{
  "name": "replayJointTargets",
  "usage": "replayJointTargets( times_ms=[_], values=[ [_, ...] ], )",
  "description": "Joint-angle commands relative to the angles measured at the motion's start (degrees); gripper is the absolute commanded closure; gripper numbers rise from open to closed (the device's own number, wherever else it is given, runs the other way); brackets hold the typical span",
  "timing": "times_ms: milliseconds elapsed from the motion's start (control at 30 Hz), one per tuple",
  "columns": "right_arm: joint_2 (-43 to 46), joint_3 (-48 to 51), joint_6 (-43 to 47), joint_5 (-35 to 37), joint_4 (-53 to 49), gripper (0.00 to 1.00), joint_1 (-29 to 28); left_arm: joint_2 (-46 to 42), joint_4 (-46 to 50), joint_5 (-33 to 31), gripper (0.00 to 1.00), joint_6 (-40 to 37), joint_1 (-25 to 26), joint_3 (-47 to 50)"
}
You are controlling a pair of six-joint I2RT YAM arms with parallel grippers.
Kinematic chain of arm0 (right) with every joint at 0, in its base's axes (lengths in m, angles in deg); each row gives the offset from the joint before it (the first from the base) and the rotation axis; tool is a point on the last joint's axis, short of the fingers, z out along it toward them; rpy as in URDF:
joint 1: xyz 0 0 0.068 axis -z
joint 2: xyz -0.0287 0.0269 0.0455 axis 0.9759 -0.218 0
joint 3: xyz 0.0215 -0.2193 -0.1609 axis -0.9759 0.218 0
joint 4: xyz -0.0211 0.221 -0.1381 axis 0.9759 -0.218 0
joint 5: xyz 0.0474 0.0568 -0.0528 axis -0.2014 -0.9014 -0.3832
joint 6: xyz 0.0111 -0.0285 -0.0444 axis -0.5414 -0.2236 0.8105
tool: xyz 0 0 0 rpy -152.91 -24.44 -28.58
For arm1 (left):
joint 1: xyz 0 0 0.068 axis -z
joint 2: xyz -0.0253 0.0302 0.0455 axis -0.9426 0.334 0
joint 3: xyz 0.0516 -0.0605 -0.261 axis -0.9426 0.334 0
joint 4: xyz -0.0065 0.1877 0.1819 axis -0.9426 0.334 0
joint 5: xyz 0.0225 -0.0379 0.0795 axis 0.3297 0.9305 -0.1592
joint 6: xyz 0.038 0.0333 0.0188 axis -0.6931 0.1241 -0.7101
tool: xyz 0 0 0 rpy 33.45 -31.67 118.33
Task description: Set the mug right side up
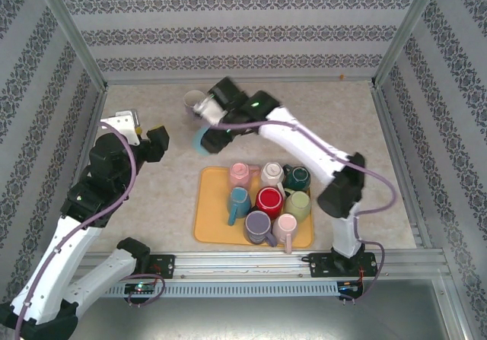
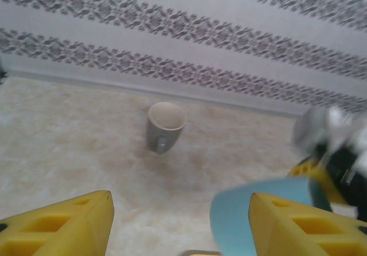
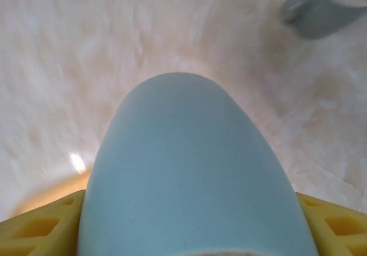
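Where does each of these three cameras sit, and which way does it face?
Top external: above and behind the arms, looking down on the tray of mugs; both arms show.
Left wrist: on the left arm, facing the back wall past the grey mug; its yellow jaws show.
Right wrist: looking down at the blue mug in its jaws.
Shared: all see the grey and blue mugs.

Bare beige tabletop [image 1: 167, 203] lies open left of the mug-crowded orange tray [image 1: 209, 218]; an upright grey ceramic mug [image 2: 165, 121] stands at the back.
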Motion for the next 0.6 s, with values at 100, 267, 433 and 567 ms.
replayJointTargets(
  times_ms=[100, 267, 433, 567],
  values=[
    [18.7, 24.2, -42.1, -15.6, 36.2, 0.7, 11.0, 1.6, -5.6, 15.7, 0.35, 1.2, 0.9, 0.8],
    [25.5, 37.9, -64.0, -20.4, 56.0, 0.69, 16.0, 5.9, -18.7, 34.8, 0.33, 3.3, 0.9, 4.7],
    [29.2, 45.3, -76.6, -22.7, 69.8, 0.69, 17.4, 15.2, -39.0, 53.8, 0.3, 12.3, 0.6, 8.5],
    [31.1, 48.0, -81.8, -24.3, 75.8, 0.69, 18.2, 21.4, -54.6, 60.1, 0.3, 22.3, -0.2, 10.3]
  ],
)
